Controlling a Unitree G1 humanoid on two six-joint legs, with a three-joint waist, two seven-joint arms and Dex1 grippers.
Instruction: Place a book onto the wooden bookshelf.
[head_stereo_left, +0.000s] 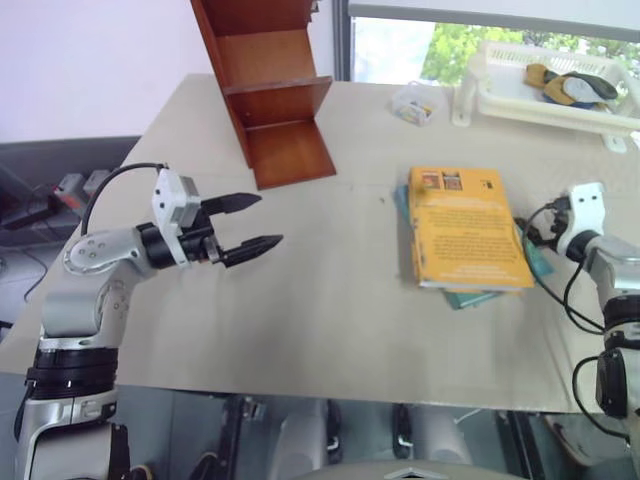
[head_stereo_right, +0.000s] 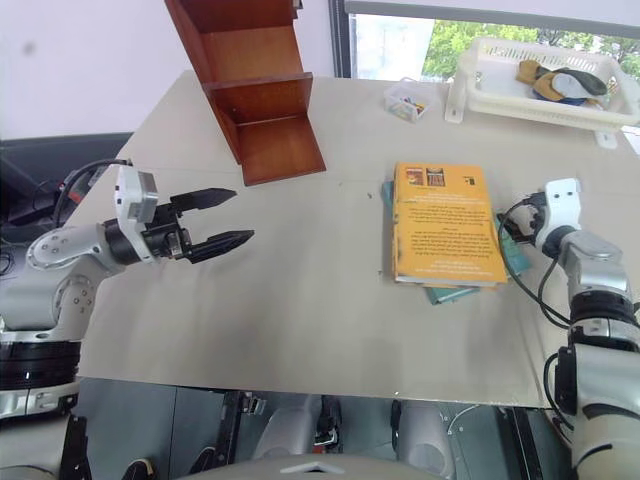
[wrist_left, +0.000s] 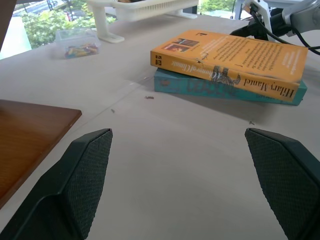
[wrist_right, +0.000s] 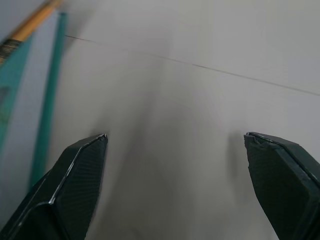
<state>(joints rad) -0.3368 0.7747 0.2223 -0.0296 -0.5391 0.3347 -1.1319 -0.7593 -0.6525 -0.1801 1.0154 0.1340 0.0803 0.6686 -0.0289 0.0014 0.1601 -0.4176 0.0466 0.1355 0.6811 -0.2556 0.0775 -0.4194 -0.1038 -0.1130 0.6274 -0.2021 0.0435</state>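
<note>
Step in hand, as judged: approach to the pick; nothing lifted yet. The book (head_stereo_left: 468, 228) lies flat on the tabletop (head_stereo_left: 330, 300), stacked on a thinner teal book (wrist_left: 225, 90), at about 3 o'clock from tabletop centre

Right end effector (wrist_right: 175, 185): jaws spread wide, empty, low over bare tabletop just beside the stack's right edge; the right wrist view catches the orange and teal edges off to one side. Left end effector (head_stereo_left: 250, 223): jaws spread wide, empty, hanging above the tabletop at about 9 o'clock, well apart from the stack, pointing toward it

The wooden bookshelf (head_stereo_left: 268, 90) stands at about 11 o'clock, tiers open toward the robot

Next move likely calls for a grip on the orange book alone; risk of dragging the teal one along

Around: white basket (head_stereo_left: 545, 90) at 1 o'clock, small clear box (head_stereo_left: 414, 105) beside it. Tabletop between stack and shelf looks unobstructed
</note>
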